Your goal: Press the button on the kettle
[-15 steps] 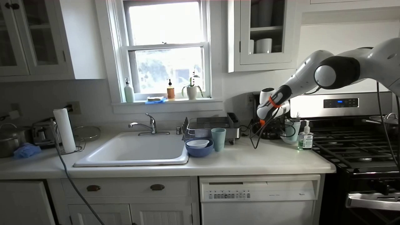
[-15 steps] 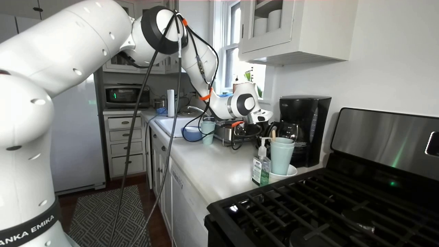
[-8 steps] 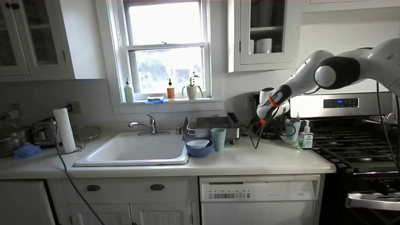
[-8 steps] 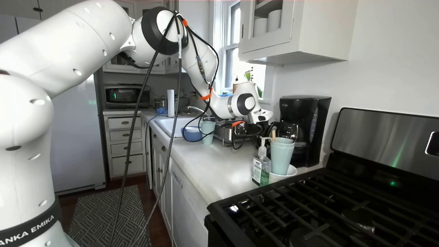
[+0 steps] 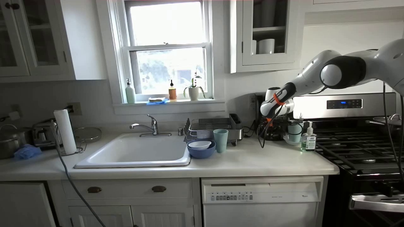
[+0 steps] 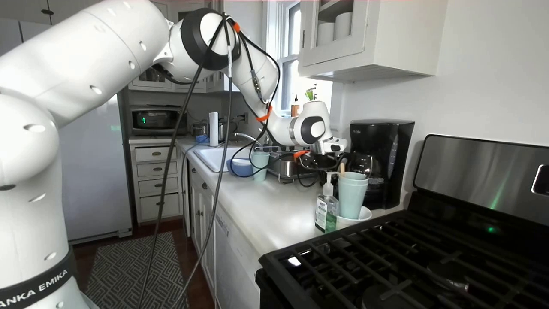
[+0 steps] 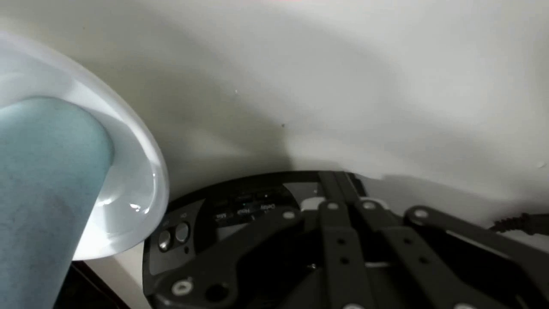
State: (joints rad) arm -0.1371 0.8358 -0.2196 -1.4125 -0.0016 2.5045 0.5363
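Observation:
The kettle, a black coffee maker [image 6: 379,128] with a glass carafe [image 6: 363,165], stands against the wall. In an exterior view, the arm hides most of it. In the wrist view its base shows a dark control panel [image 7: 244,206] and two round silver buttons [image 7: 182,232] at the left. My gripper [image 7: 339,184] is shut, its two fingers side by side with nothing between them. The fingertips overlap the right part of the panel, to the right of the silver buttons. I cannot tell whether they touch it. In both exterior views the dark gripper blends into the coffee maker.
A white bowl [image 7: 159,193] holding light blue cups [image 7: 47,180] stands close beside the coffee maker. A sanitizer bottle [image 6: 327,212] stands in front of it. The stove [image 6: 403,274] is beside these, a dish rack [image 6: 285,167] on the far side. A cupboard [image 6: 399,47] hangs above.
In the last half second the arm has shifted a little to the right in both exterior views, toward the coffee maker and cups. Before that it was almost still.

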